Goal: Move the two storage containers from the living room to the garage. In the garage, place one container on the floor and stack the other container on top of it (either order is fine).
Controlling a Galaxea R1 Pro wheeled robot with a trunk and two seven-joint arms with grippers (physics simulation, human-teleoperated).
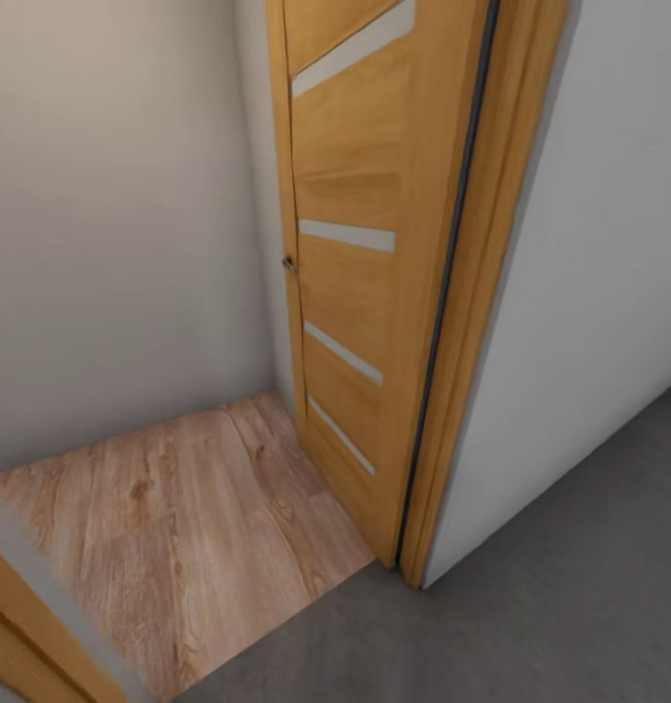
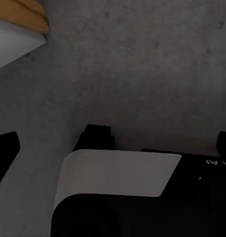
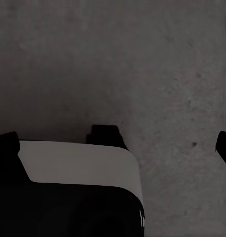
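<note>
At the threshold, grey concrete floor [image 1: 569,605] met light wood planks [image 1: 179,527] beside the open orange-wood door [image 1: 359,293]. Both wrist cameras looked down on bare concrete; both grippers were open. Neither storage container was anywhere I could see, so I judged the carrying and stacking remained undone.

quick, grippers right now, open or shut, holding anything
left gripper: open, holding nothing, over the concrete floor.
right gripper: open, holding nothing.
</note>
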